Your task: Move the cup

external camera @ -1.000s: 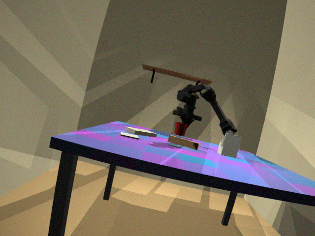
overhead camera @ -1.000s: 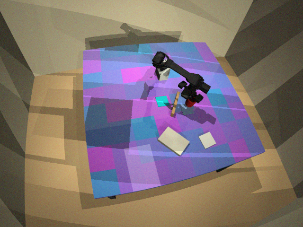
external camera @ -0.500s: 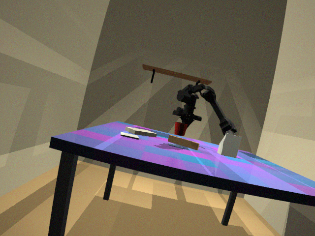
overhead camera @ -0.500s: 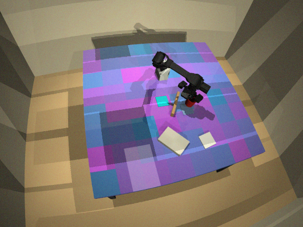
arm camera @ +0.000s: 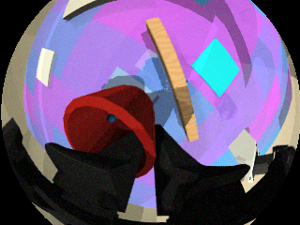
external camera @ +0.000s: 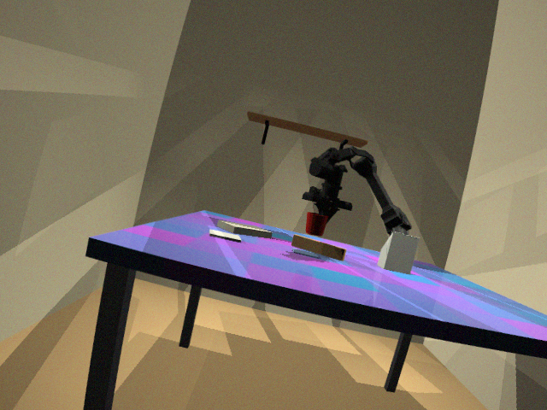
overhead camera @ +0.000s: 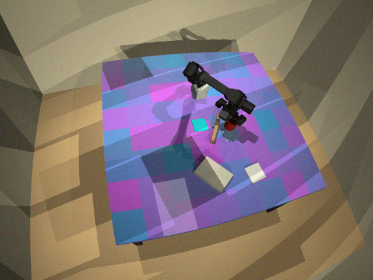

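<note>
Right of centre in the top view | gripper [overhead camera: 231,119] clamps red cup [overhead camera: 230,125] | we risk clipping wooden bar [overhead camera: 215,130] (marbles spill) toward cyan pad [overhead camera: 200,124].

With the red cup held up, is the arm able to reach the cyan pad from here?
Probably yes. The hand is shut on the red cup, lifted above the wooden bar that lies between it and the cyan pad. The pad is bare.
</note>
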Controlling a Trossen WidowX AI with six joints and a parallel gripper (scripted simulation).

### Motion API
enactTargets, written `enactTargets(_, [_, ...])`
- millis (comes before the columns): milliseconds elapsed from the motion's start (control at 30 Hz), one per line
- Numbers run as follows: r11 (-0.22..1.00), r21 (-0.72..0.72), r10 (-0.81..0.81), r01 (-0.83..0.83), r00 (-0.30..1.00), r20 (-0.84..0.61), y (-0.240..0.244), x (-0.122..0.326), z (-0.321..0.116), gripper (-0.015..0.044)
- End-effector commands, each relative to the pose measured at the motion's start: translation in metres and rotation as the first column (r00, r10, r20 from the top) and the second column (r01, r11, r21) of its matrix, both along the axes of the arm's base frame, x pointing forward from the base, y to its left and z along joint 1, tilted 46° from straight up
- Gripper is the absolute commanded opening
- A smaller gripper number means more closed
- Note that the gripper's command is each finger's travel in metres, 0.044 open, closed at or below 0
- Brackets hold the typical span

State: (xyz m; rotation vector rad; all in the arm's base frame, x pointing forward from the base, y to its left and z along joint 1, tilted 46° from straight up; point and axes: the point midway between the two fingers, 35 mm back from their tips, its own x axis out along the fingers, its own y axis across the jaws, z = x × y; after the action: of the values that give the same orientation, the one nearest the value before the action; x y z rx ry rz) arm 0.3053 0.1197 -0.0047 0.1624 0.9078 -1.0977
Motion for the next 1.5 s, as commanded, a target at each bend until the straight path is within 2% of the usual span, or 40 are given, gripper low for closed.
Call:
enactTargets(0, [1.0,-0.003,0.005,-0.005,1.0,0.0,-0.005,-0.003,0.004,0.0])
enactTargets(1467, [1.0,-0.006,0.004,-0.004,1.0,-0.003,-0.058,-0.039,0.054,0.0])
